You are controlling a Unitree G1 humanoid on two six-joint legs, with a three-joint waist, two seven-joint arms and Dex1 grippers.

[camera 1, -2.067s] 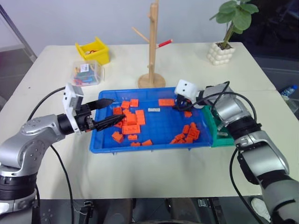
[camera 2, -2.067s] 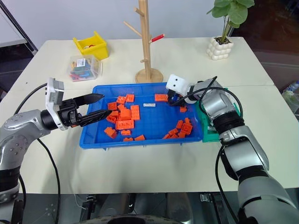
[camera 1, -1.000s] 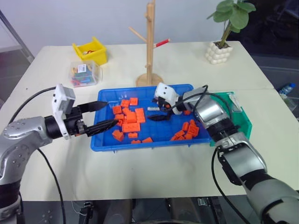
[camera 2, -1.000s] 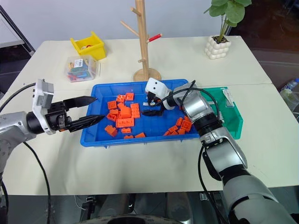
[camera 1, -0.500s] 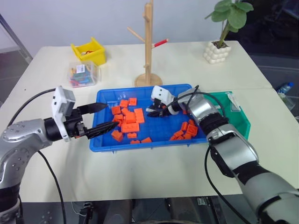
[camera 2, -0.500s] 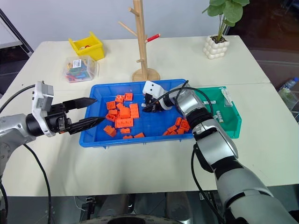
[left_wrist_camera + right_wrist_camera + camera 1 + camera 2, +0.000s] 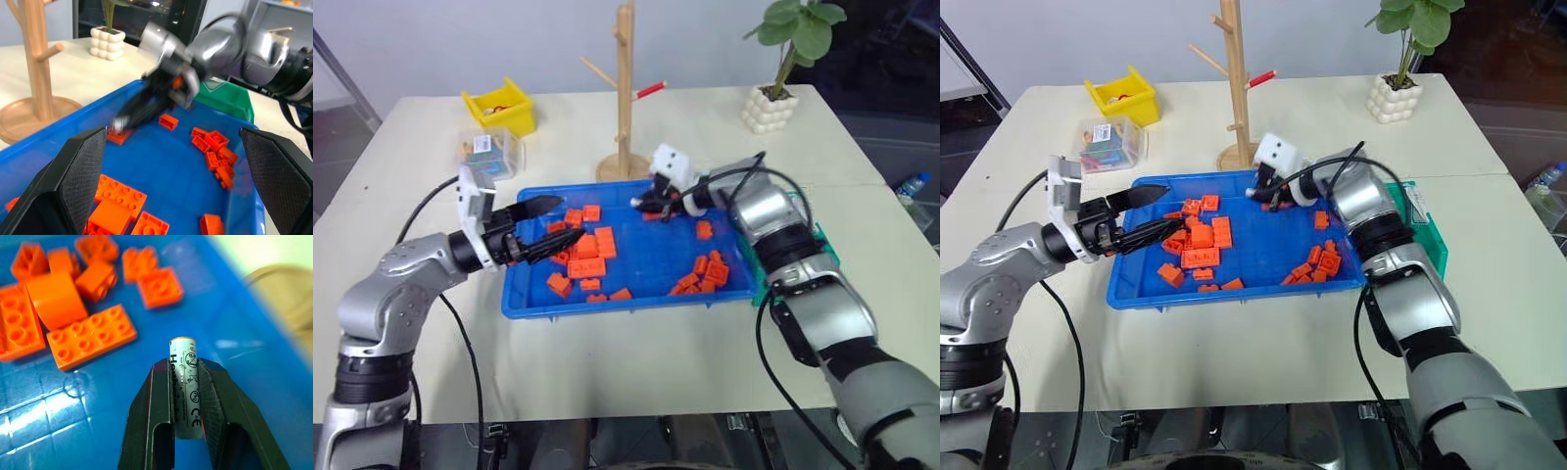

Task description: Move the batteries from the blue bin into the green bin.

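While right gripper clamps battery above blue bin, left gripper hovers agape over bricks.

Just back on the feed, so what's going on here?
The right claw is shut on a battery and holds it above the blue bin, over its far edge. The green bin lies to the robot's right. The left claw hangs open over the orange bricks.

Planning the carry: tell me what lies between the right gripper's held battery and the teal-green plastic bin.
In the eye views, blue bin floor with scattered orange bricks separates the right gripper, shut on the battery, from the green bin.
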